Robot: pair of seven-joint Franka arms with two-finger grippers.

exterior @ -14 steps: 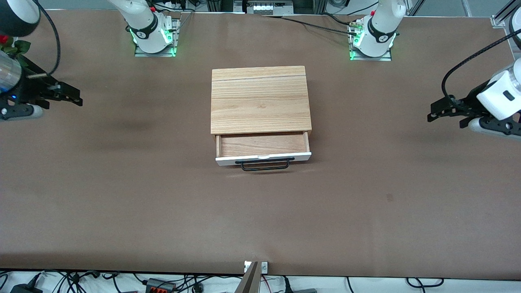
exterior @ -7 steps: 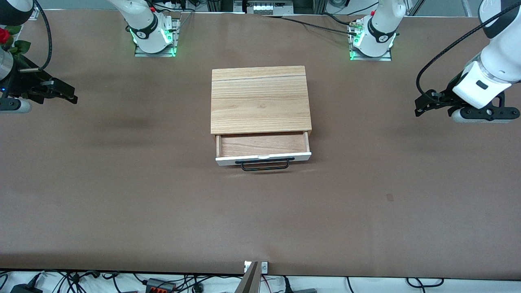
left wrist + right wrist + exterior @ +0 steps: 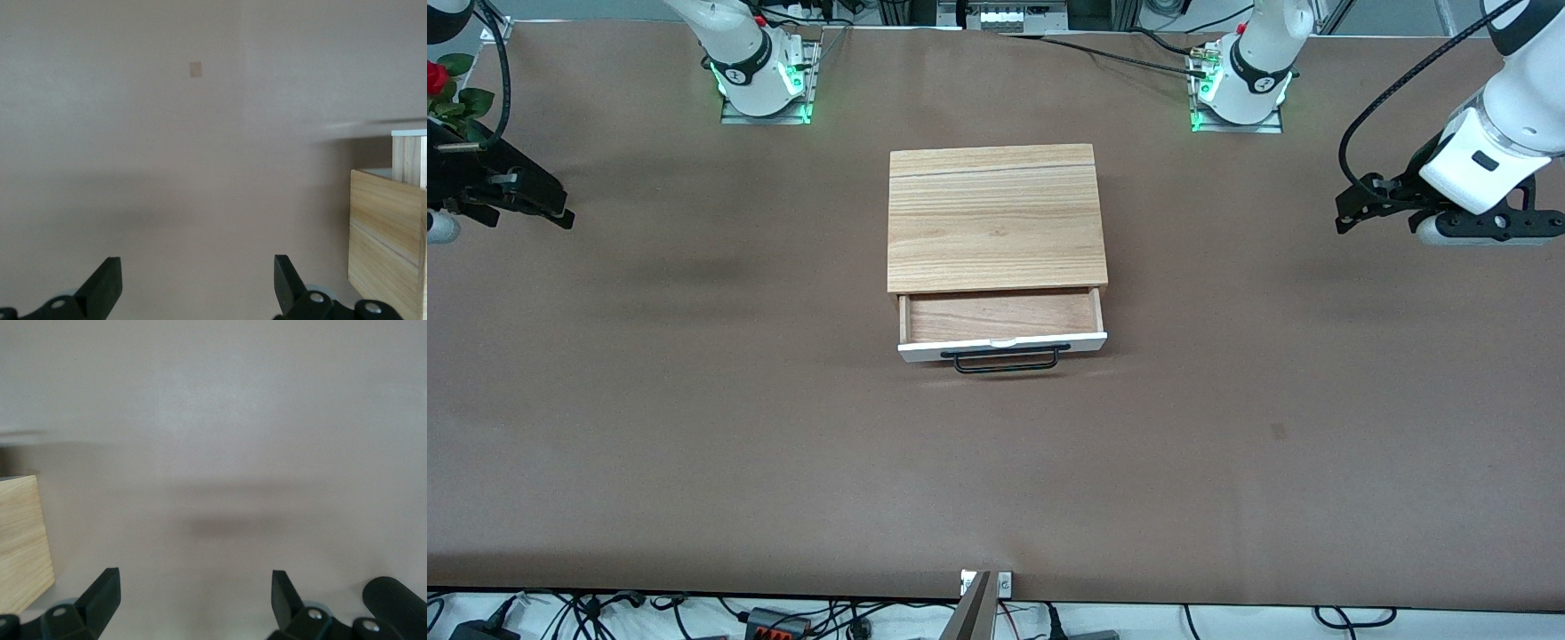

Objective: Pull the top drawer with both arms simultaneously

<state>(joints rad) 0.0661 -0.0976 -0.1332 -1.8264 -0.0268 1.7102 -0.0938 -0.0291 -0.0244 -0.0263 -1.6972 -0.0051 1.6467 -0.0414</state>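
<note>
The top drawer [image 3: 1000, 317] stands pulled part way out of the light-wood cabinet [image 3: 994, 218] at the table's middle. Its white front panel and black wire handle [image 3: 1005, 357] face the front camera, and its reddish-brown inside shows. My left gripper [image 3: 1352, 213] is open and empty, up over the table at the left arm's end, well apart from the cabinet. My right gripper [image 3: 551, 209] is open and empty over the table at the right arm's end. The left wrist view shows its open fingers [image 3: 107, 283] and the cabinet's side [image 3: 387, 233]. The right wrist view shows open fingers [image 3: 103, 593] and the cabinet's corner [image 3: 23, 540].
Both arm bases [image 3: 760, 76] [image 3: 1240, 84] with green lights stand along the table's edge farthest from the front camera. A red flower [image 3: 440, 84] shows at the right arm's end. Cables lie off the table's nearest edge. A small dark mark [image 3: 1279, 432] is on the brown table.
The right gripper has drawn a little outward, away from the cabinet, and the left gripper back toward the arm bases. The drawer has not moved.
</note>
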